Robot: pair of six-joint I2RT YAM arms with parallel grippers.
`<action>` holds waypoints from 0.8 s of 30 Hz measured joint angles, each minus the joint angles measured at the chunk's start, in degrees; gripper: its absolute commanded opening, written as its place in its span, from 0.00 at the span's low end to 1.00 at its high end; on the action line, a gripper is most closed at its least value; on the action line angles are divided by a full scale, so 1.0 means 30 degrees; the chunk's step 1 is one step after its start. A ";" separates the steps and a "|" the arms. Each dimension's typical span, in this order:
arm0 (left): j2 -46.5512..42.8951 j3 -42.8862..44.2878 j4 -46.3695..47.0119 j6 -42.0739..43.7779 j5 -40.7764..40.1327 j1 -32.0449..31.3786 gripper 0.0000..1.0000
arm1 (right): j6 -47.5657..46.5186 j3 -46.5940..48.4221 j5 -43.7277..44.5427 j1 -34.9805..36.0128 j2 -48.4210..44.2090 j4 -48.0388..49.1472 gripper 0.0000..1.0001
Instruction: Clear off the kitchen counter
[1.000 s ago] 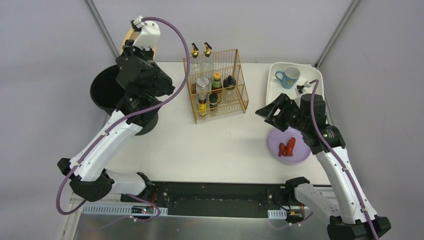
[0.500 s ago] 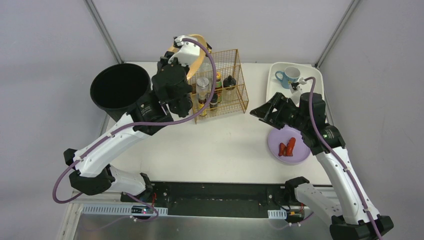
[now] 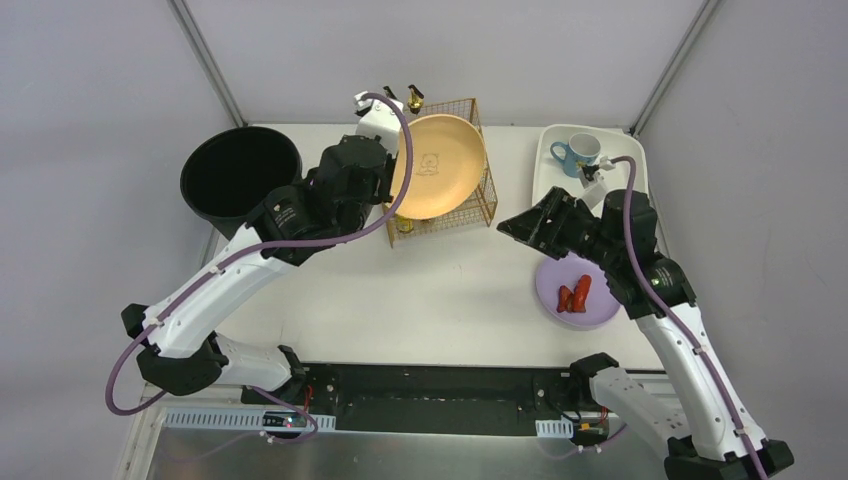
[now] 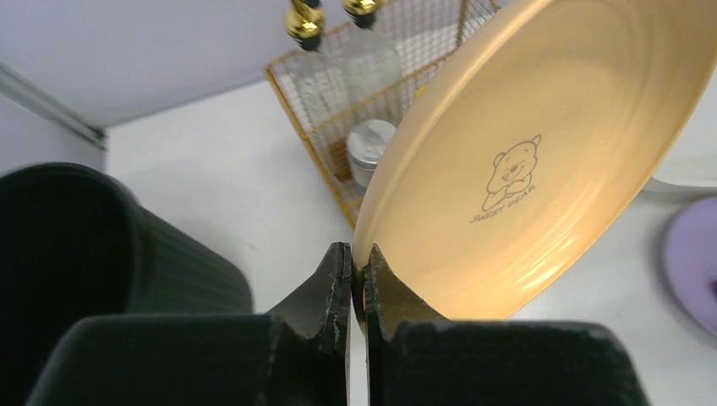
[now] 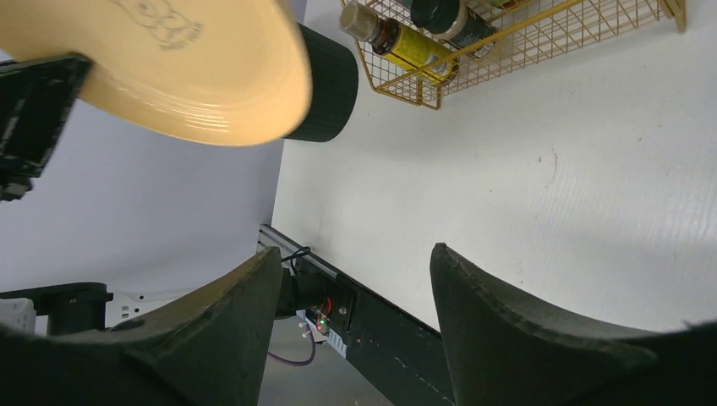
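From above, the white surface fills the middle of the view, its black rail at 6 o'clock. A black bin stands at 10 o'clock on its edge; nothing can be made out inside. At 12 o'clock is a gold rack of bottles, mostly hidden by a tan plate held in the air over it. The left end effector is clamped on the plate's rim at 8 o'clock. At 2 o'clock a white tray holds a blue cup. At 4 o'clock a purple plate carries red pieces of food. The right end effector hangs over the surface between rack and purple plate, its fingers apart and holding nothing. The left wrist view shows the left end effector pinching the tan plate, which is tilted and empty, with a bear printed inside. The bin is at 9 o'clock, and the rack at 12 holds gold-spouted bottles and a silver-lidded jar. In the right wrist view the right end effector gapes above the bare surface, with the tan plate at 11 o'clock. In the rack at 1 o'clock a yellow-labelled bottle shows.
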 measured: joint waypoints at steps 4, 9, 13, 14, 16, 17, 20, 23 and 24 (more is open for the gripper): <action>-0.0095 -0.0809 -0.0554 -0.3024 0.3366 0.1173 0.00 | -0.0284 0.0000 0.0015 0.0102 -0.0576 0.0219 0.70; -0.0452 -0.1996 -0.0962 -0.6513 0.7526 0.2856 0.00 | -0.0911 0.0095 0.0386 0.0124 -0.1115 0.0284 0.70; -0.0481 -0.2710 -0.1100 -0.8663 1.0353 0.3512 0.00 | -0.1173 0.0175 0.0699 0.0124 -0.1064 0.0299 0.70; -0.0474 -0.2827 -0.1100 -0.8954 1.0914 0.3563 0.00 | -0.1188 0.0175 0.0721 0.0131 -0.1027 0.0299 0.70; -0.0452 -0.3067 -0.1086 -0.9755 1.2276 0.3570 0.00 | -0.1188 0.0175 0.0780 0.0182 -0.0903 0.0335 0.71; -0.0430 -0.3177 -0.1035 -1.0076 1.2866 0.3585 0.00 | -0.1188 0.0175 0.0809 0.0248 -0.0787 0.0379 0.70; -0.0328 -0.3577 -0.0831 -1.0950 1.4367 0.3585 0.00 | -0.1173 0.0175 0.1005 0.0459 -0.0444 0.0539 0.70; -0.0160 -0.3985 -0.0729 -1.1606 1.5526 0.3585 0.00 | -0.1151 0.0175 0.1260 0.0707 -0.0168 0.0634 0.60; -0.0073 -0.4080 -0.0692 -1.1781 1.5861 0.3599 0.00 | -0.1151 0.0175 0.1319 0.0787 -0.0109 0.0656 0.53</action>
